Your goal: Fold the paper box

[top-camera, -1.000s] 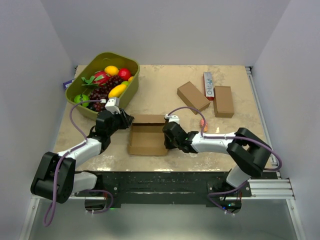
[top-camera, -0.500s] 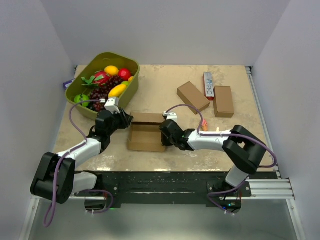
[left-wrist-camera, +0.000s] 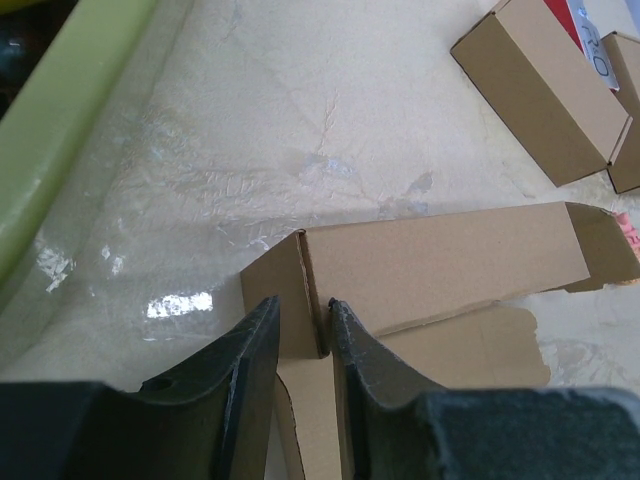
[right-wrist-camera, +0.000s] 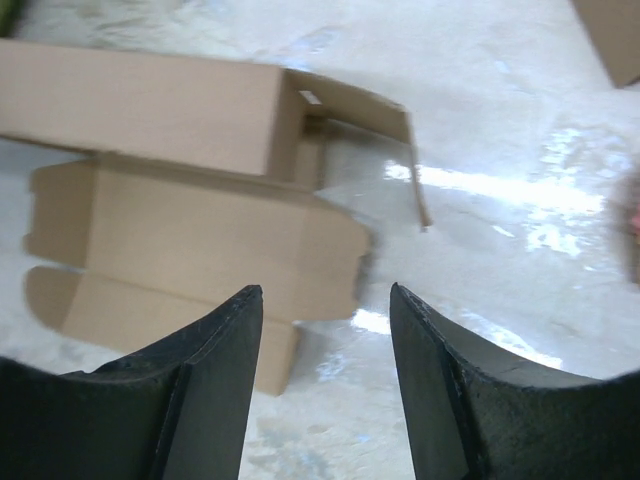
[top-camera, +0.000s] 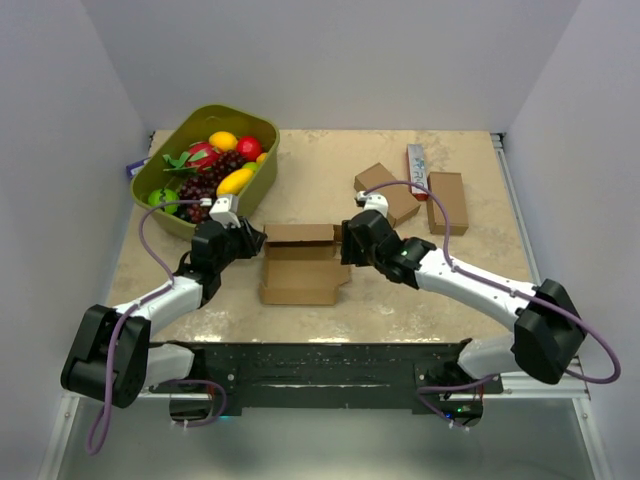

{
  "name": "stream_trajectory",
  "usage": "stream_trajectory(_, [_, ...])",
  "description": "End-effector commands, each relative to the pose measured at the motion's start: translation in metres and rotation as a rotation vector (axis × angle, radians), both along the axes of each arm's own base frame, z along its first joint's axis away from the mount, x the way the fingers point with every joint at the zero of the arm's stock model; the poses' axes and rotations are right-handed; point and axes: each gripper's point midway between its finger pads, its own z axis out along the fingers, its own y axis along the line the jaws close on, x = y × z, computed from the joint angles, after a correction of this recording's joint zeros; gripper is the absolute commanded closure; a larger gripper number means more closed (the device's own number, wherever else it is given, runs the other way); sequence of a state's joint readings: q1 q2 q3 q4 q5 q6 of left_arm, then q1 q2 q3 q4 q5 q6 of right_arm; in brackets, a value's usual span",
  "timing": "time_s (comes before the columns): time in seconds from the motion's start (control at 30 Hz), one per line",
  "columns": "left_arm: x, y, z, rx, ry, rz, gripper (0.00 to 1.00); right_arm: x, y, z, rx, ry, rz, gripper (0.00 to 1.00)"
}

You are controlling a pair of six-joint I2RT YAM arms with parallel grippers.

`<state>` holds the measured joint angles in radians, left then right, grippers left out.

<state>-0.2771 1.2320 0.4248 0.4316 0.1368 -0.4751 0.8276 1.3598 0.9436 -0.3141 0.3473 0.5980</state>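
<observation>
The paper box (top-camera: 298,283) lies open and flat on the table between the two arms, with its rear panel standing up. My left gripper (top-camera: 256,240) is at its left rear corner. In the left wrist view the gripper (left-wrist-camera: 302,305) is shut on the box's (left-wrist-camera: 440,260) upright left end flap. My right gripper (top-camera: 346,244) hovers at the box's right rear corner. In the right wrist view it (right-wrist-camera: 325,290) is open and empty, above the table just right of the box's (right-wrist-camera: 200,230) loose right flap.
A green basket (top-camera: 262,128) of fruit stands at the back left, and its rim shows in the left wrist view (left-wrist-camera: 60,130). Two plain brown boxes (top-camera: 385,190) (top-camera: 447,203) and a white-and-red carton (top-camera: 417,170) lie at the back right.
My right gripper has left the box's right front side, risen and moved back to the right rear corner. The box has shifted slightly right. The left gripper keeps its hold.
</observation>
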Motion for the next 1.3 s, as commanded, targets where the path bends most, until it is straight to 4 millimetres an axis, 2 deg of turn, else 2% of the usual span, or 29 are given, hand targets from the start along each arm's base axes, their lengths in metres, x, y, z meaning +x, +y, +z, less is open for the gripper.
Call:
stream_trajectory(0.0, [0.002, -0.001, 0.008, 0.015, -0.019, -0.018, 0.68, 0.009, -0.030, -0.020, -0.106, 0.013, -0.055, 0.41])
stream_trajectory(0.1, [0.002, -0.002, 0.009, 0.014, -0.020, -0.019, 0.68, 0.017, -0.034, -0.027, -0.121, 0.007, -0.068, 0.36])
stream_trajectory(0.27, [0.002, -0.002, 0.009, 0.013, -0.020, -0.020, 0.68, 0.030, -0.032, -0.047, -0.156, 0.006, -0.054, 0.35])
stream_trajectory(0.4, [0.002, -0.002, 0.009, 0.015, -0.019, -0.020, 0.69, 0.037, -0.028, -0.056, -0.185, -0.005, -0.023, 0.43])
stream_trajectory(0.5, [0.002, -0.002, 0.007, 0.016, -0.016, -0.021, 0.69, 0.042, -0.027, -0.060, -0.208, -0.023, -0.010, 0.55])
stream_trajectory(0.53, [0.003, -0.002, 0.007, 0.017, -0.017, -0.020, 0.69, 0.044, -0.025, -0.059, -0.207, -0.029, -0.003, 0.68])
stream_trajectory(0.67, [0.003, -0.002, 0.006, 0.025, -0.012, -0.024, 0.69, 0.045, -0.018, -0.049, -0.190, -0.040, 0.028, 0.91])
stream_trajectory(0.77, [0.004, 0.000, 0.005, 0.038, -0.012, -0.021, 0.73, 0.043, -0.012, -0.040, -0.183, -0.028, 0.066, 0.99])
stream_trajectory(0.9, [0.004, 0.000, 0.005, 0.046, -0.012, -0.024, 0.74, 0.039, -0.002, -0.034, -0.189, 0.022, 0.133, 1.00])
stream_trajectory(0.97, [0.005, 0.000, 0.006, 0.048, -0.014, -0.025, 0.74, 0.032, -0.003, -0.043, -0.215, 0.076, 0.158, 1.00])
stream_trajectory(1.27, [0.005, -0.002, 0.008, 0.060, -0.022, -0.035, 0.72, 0.021, -0.002, -0.051, -0.231, 0.146, 0.178, 1.00])
